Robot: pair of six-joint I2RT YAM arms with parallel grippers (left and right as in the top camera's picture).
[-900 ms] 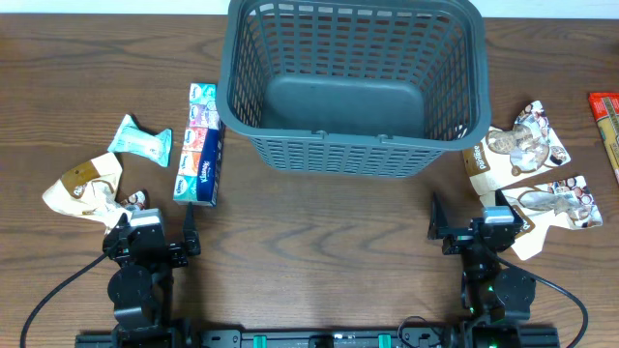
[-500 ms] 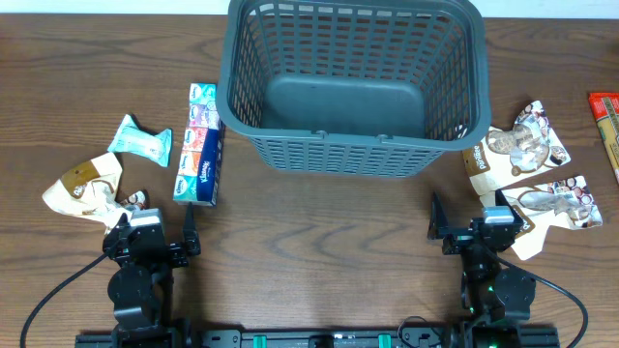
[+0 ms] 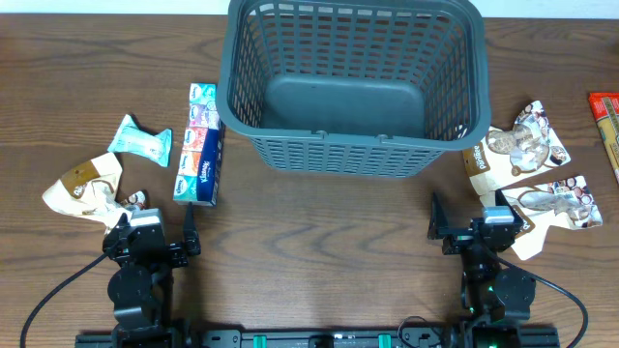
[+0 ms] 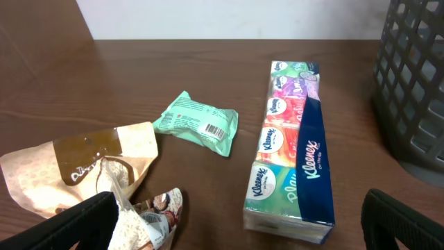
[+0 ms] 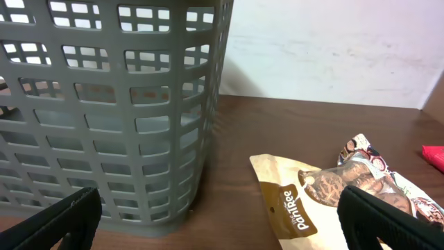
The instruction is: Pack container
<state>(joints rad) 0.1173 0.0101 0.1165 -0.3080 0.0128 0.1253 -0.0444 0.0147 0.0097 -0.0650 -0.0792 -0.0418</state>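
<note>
Container: I see the dark grey basket [image 3: 338, 153] at top centre of the overhead view, standing upright on the wooden table [image 3: 319, 242], with nothing inside on its solid base
Container, right wrist view: its slotted wall [image 5: 111, 104] fills the left half of the frame
Left gripper [image 3: 153, 232]: lower left of the overhead view, jaws spread wide; in my left wrist view the dark fingertips [image 4: 83, 222] sit at the two bottom corners, holding nothing
Right gripper [image 3: 474, 230]: lower right of the overhead view, jaws likewise wide apart and holding nothing
Tissue multipack [image 3: 200, 145]: lies flat just beside the basket's left wall, long side running up the frame; I read Kleenex on it in the left wrist view [image 4: 291, 146]
Mint green packet [image 3: 140, 140]: left of the tissues, a little apart from them
Beige and brown pouch [image 3: 85, 186]: crumpled, at the left edge of the overhead view, below the mint packet and near the left gripper
Two printed snack pouches: one [image 3: 513, 145] just beside the basket's right wall, the other [image 3: 551, 208] below it, close to the right gripper
Red packet [image 3: 605, 111]: at the far right edge, cut off by the frame
</note>
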